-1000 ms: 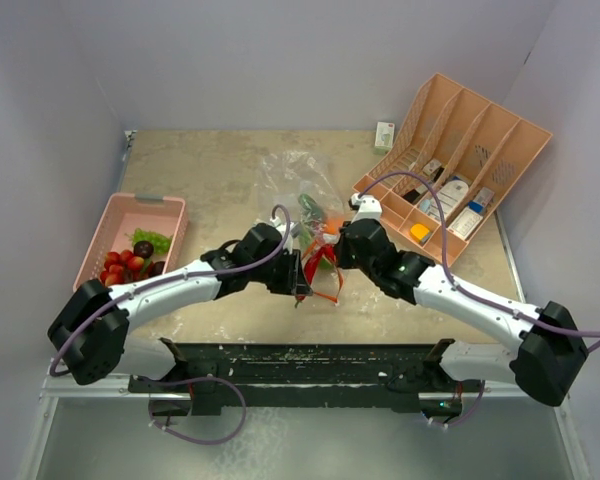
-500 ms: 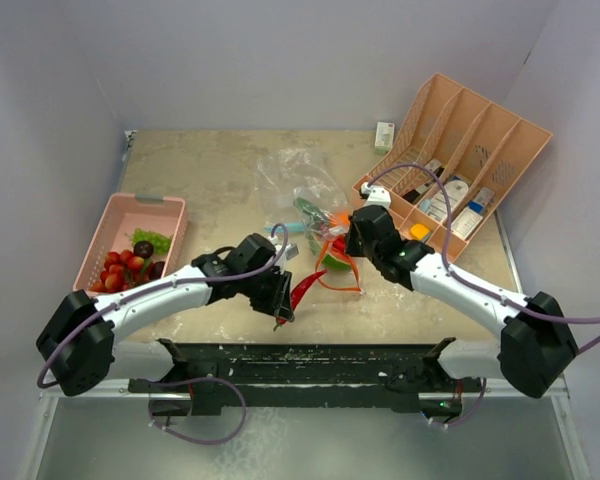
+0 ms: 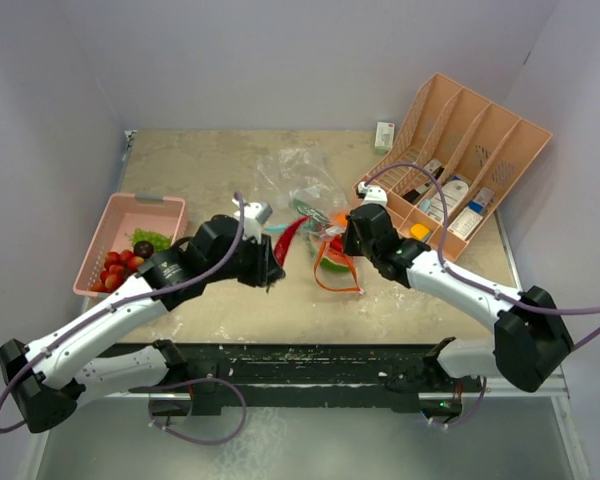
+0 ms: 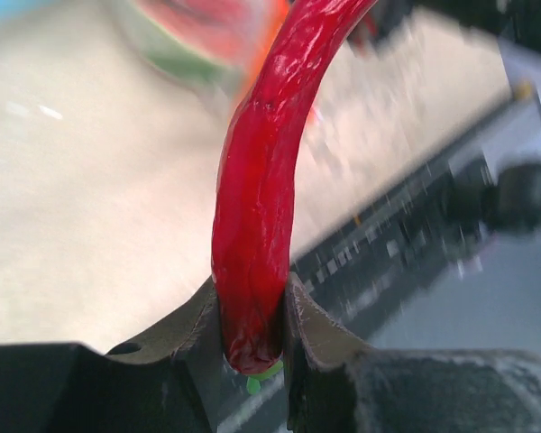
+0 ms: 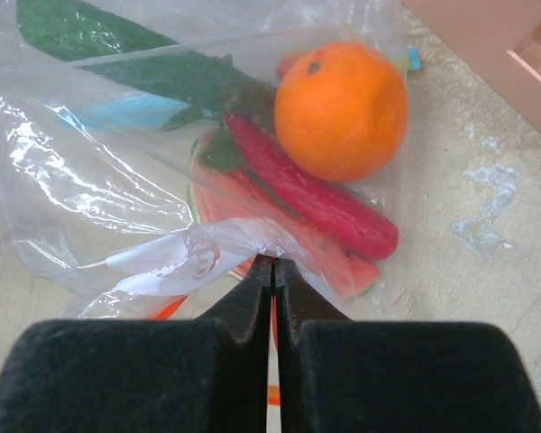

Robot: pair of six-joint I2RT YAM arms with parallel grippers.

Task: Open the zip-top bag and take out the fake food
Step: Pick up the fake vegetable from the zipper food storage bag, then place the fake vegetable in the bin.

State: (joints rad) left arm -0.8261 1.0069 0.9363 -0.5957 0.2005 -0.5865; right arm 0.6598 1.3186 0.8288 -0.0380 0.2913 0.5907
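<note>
Left wrist view: left gripper (image 4: 252, 317) is clamping the stem end of a curved red plastic chili (image 4: 257, 189). The jaws are standing only partly open, both inner faces pressing on the chili's sides. The chili is arcing up from the fingers toward top centre of frame, off the table. Background is blurring out.

Top external view: the left gripper is sitting centre-left. The chili is sticking out up and to the right of it, between a pink plastic basket (image 3: 140, 204) at left and a clear zip-top plastic bag (image 3: 290, 170) at centre. The basket is holding red strawberries (image 3: 115, 266), a dark purple plum (image 3: 143, 248) and a green leaf (image 3: 152, 238).

Right wrist view: right gripper (image 5: 272, 263) is standing fully closed, tips pinching a fold of the bag's film beside a white printed patch. The bag is lying on the table ahead of the fingers, containing a round orange (image 5: 341, 108), a second red chili (image 5: 320, 203), a watermelon slice (image 5: 347, 271) and a long dark green leaf (image 5: 135, 63).

Top external view again: the right gripper is sitting just right of centre at the bag's right edge. An orange strip (image 3: 338, 284) of the bag is looping below it. A peach divided organiser tray (image 3: 500, 130) with white bottles and boxes is leaning at upper right.
</note>
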